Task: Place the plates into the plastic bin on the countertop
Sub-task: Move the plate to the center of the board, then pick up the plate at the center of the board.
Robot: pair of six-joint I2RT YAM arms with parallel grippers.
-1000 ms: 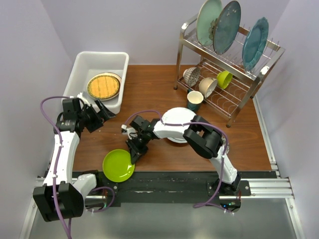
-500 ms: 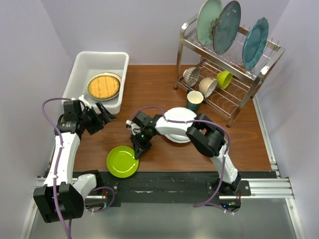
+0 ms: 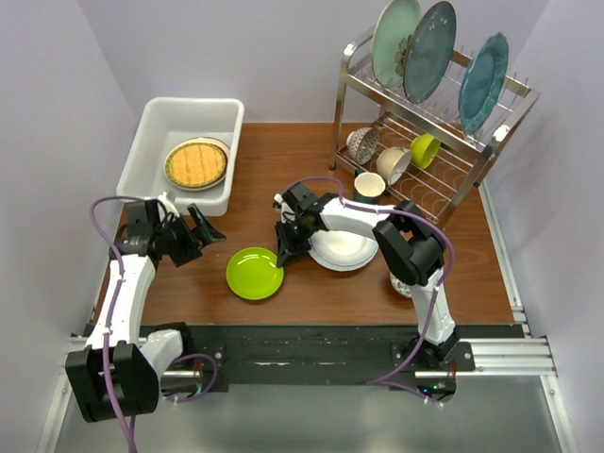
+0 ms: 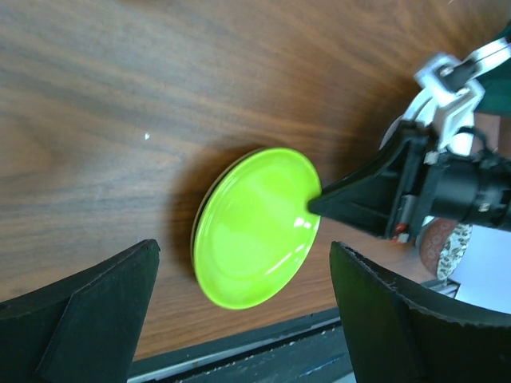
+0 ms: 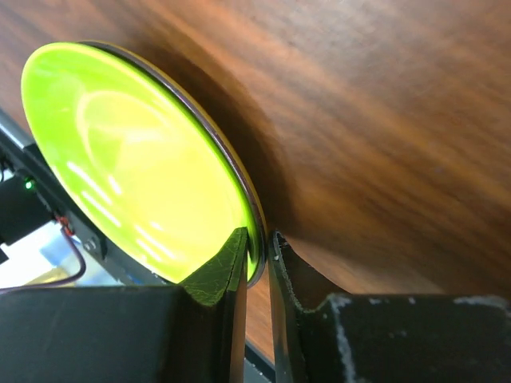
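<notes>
Top external view first: the lime green plate point(image 3: 254, 273) sits over the near middle of the countertop point(image 3: 283, 170), well apart from the plastic bin point(image 3: 160, 123) at the far left. Right gripper point(image 3: 282, 257) has it by the right-hand rim, and the right wrist camera shows both fingers pinched narrow on that edge, one above and one below. The plate looks tilted, with a dark shadow on the wood under it; whether its other edge touches the wood, I cannot tell.

Just to the right, under the right arm, a white plate lies flat on the wood. Over in the bin, a woven yellow plate point(image 3: 196, 163) rests on the floor at its near end.

Left gripper point(image 3: 208, 228) hovers near the bin's near corner, fingers spread wide, holding nothing, pointed toward the green plate. Far right stands the wire rack point(image 3: 444, 179), with large teal plates point(image 3: 415, 47) upright on top.
</notes>
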